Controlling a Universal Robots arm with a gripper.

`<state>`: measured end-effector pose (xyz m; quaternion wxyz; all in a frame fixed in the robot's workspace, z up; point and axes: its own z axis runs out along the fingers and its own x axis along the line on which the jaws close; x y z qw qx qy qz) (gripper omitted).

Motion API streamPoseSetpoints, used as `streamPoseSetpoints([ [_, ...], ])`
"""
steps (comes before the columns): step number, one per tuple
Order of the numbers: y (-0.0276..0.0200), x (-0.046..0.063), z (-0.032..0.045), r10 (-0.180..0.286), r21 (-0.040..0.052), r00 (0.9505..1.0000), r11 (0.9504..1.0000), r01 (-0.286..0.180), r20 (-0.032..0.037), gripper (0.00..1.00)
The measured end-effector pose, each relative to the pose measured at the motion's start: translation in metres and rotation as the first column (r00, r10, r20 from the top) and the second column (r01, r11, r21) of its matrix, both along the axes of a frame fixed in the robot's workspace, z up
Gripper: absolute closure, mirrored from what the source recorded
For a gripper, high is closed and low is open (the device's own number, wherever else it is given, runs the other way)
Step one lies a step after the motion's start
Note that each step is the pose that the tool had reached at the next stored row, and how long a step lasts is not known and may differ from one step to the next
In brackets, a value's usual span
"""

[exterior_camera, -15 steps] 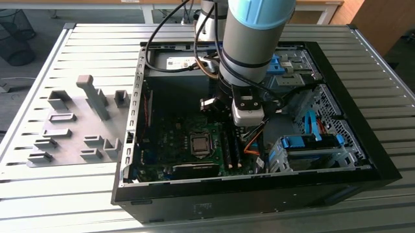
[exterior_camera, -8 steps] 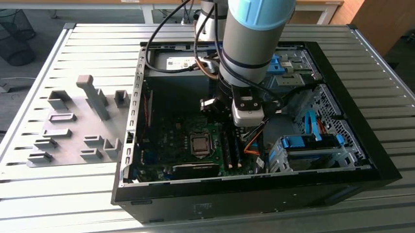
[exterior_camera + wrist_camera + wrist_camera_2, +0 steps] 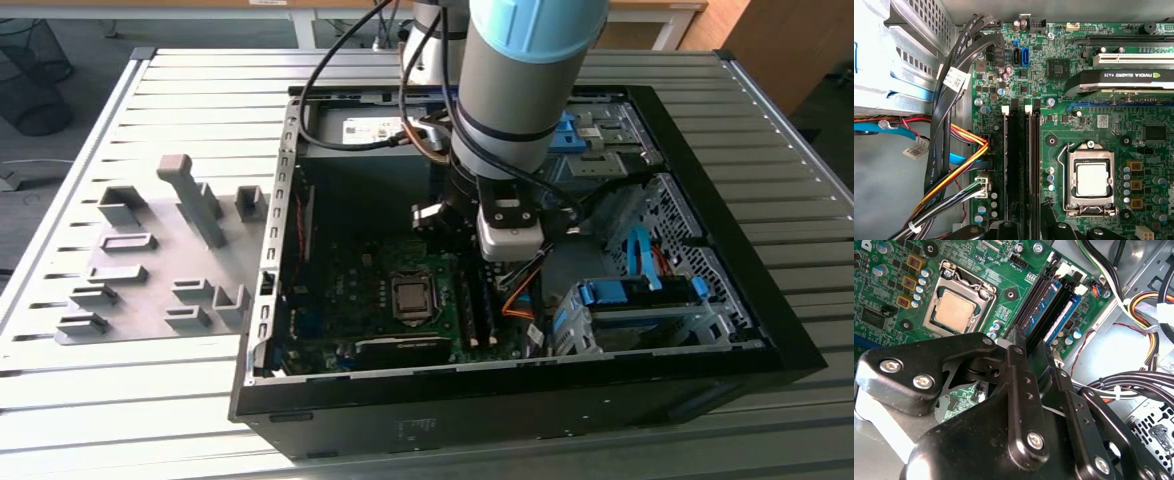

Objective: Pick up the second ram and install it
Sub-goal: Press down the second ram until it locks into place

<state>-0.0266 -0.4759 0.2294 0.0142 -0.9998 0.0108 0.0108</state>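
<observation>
Second ram (image 3: 1032, 165): thin dark strip, edge-up in motherboard slot.

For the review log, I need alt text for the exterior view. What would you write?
A robot arm reaches down into an open computer case lying on a slatted metal table, its gripper just above the memory slots beside the processor socket. Gray holder blocks sit on the table at the exterior view's left.

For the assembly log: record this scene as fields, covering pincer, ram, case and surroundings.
setting: open computer case on a slatted table
ram: two sticks standing in neighbouring slots beside the processor socket
pincer: inside the case, low over those sticks
holder blocks: gray, on the table at the exterior view's left
</observation>
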Motion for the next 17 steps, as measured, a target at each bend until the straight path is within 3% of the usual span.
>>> streamPoseSetpoints([
  [5,-0.0038,0.0000,0.0014,0.000,-0.0001,1.0000,1.0000,0.000,0.0000,0.72],
  [7,-0.0061,0.0000,0.0014,0.000,-0.0001,1.0000,1.0000,0.000,0.0000,0.84],
  [9,-0.0080,-0.0001,0.0014,0.000,-0.0002,1.0000,1.0000,0.000,0.0000,0.89],
  [17,-0.0083,0.0000,0.0014,0.000,-0.0002,1.0000,1.0000,0.000,0.0000,0.89],
])
